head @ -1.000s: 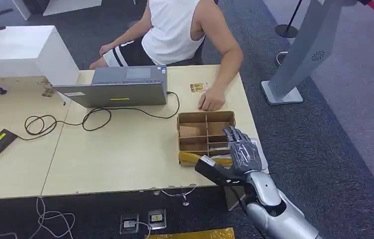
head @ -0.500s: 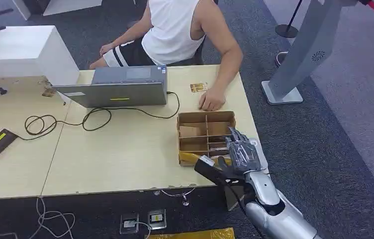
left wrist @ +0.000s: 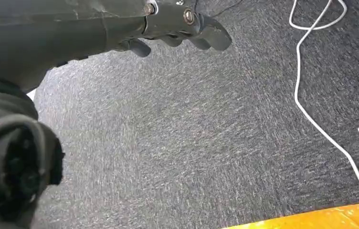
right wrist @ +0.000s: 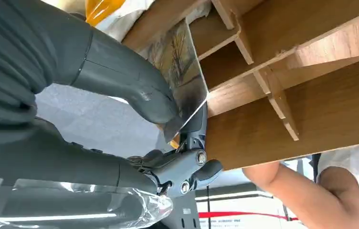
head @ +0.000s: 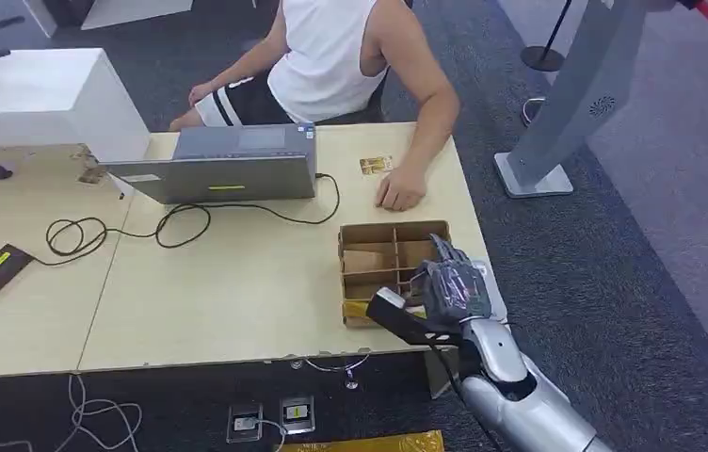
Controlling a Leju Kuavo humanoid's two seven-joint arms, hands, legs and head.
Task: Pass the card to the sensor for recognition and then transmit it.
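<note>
The card [right wrist: 180, 71], printed with a picture, is pinched between the thumb and a dark finger of the right hand [head: 454, 287], at the near edge of the cardboard divider box [head: 383, 247]. The card stands partly inside a near compartment of the box, edge up. In the right wrist view, the thumb is seen pressed on the card's face, the finger behind it. The box sits at the near right corner of the desk [head: 237, 282], with yellow plastic just beside it. The left hand [left wrist: 177, 28] is seen hanging over grey carpet, fingers open with nothing held; a white cable [left wrist: 311, 95] lies on the carpet. Farther back on the desk, a laptop [head: 223, 165] is placed with a black cable looped beside it. A person's hand [head: 399, 191] rests on the desk beyond the box, a small card-like item [head: 376, 165] just behind it.
</note>
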